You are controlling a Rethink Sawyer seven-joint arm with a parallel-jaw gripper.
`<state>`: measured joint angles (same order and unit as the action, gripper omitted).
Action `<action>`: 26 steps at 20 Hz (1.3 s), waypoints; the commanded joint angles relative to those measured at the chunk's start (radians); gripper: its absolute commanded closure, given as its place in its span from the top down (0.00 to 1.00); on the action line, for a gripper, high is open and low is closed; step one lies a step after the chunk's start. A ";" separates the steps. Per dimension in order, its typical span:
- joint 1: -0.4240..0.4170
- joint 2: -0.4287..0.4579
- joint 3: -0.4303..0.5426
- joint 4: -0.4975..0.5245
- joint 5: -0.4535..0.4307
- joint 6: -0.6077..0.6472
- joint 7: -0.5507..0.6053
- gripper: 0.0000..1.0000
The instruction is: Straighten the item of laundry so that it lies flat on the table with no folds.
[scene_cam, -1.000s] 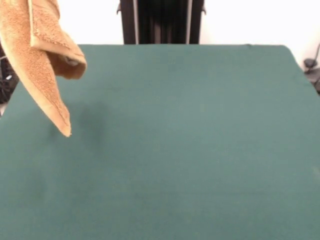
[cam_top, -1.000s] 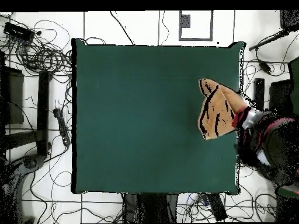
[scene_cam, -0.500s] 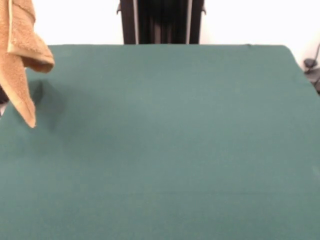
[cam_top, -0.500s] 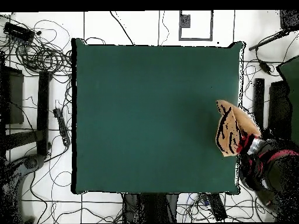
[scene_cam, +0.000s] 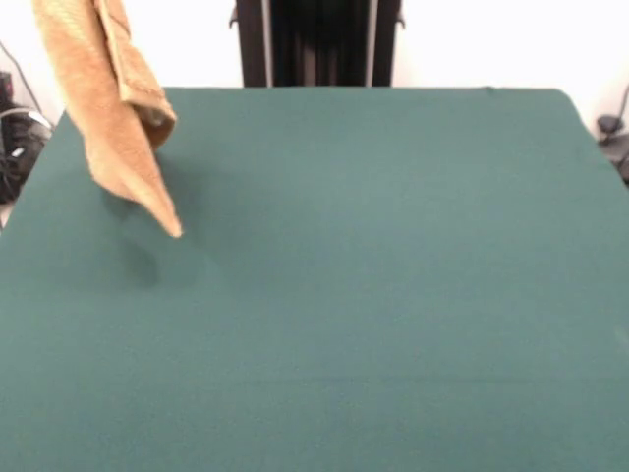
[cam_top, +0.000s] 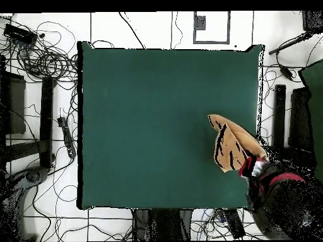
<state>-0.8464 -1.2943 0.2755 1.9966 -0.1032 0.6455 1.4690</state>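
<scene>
The green surface (scene_cam: 393, 275) fills most of the frame and is bare. The towel (scene_cam: 113, 108) hangs bunched in the upper left of the front view, its lowest corner above the surface. Overhead, the claw (cam_top: 252, 169) at lower right appears clamped on it. Risk: lowered like this, the doubled cloth may land with folds, or partly off the edge.
</scene>
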 commanded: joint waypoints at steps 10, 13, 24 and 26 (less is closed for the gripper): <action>-0.116 -0.126 0.246 0.338 0.093 -0.139 -0.376 0.00; -0.182 -0.146 0.306 0.404 0.124 -0.184 -0.403 0.00; -0.340 -0.145 0.479 0.502 0.102 -0.269 -0.352 0.00; -0.365 -0.147 0.512 0.513 0.093 -0.279 -0.343 0.00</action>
<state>-1.1872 -1.4521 0.5816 2.3260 -0.0205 0.4185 1.4118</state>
